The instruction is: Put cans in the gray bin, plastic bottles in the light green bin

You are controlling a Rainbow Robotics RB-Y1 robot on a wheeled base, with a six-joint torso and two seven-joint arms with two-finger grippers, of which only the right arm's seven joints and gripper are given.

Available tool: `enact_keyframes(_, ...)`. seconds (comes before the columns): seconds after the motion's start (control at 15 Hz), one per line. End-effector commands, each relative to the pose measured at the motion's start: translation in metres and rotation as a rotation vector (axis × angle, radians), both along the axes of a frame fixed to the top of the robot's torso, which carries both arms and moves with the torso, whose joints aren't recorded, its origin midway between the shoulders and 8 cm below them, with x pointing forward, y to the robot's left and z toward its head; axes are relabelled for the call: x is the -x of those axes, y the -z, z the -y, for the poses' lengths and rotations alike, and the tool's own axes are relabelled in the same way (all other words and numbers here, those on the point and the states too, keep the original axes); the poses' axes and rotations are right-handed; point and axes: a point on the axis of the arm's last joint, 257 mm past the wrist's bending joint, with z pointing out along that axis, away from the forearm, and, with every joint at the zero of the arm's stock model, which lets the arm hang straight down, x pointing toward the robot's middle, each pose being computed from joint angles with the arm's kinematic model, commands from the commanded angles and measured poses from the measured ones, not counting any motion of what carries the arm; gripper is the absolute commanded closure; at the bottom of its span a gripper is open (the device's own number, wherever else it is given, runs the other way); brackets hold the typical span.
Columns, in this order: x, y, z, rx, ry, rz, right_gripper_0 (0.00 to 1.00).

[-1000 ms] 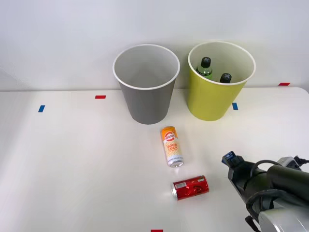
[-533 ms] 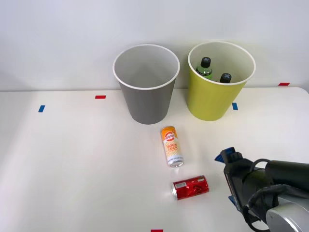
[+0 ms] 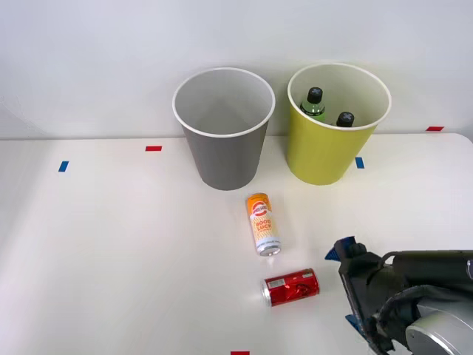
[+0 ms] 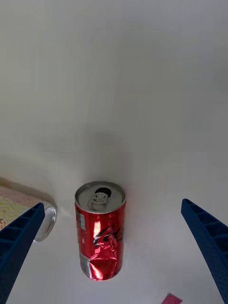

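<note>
The red can lies on its side on the white table, with the orange-and-white can lying just behind it. My right gripper is open just to the right of the red can, level with it and not touching. In the right wrist view the red can lies between my spread blue fingers, its silver end facing the camera, and the orange can's end shows beside it. The gray bin stands at the back. The light green bin to its right holds two plastic bottles.
Small red and blue tape marks dot the table. The table's right edge is near the light green bin. Open table surface lies to the left of the cans.
My right gripper has slid left towards the red can and now lines up with it. The cans, bottles and bins have not moved.
</note>
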Motion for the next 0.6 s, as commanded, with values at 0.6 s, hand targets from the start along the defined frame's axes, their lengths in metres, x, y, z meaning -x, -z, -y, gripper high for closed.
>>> enact_keyframes(0.6, -0.006, 0.008, -0.025, 0.043, -0.14, -0.04, 0.0)
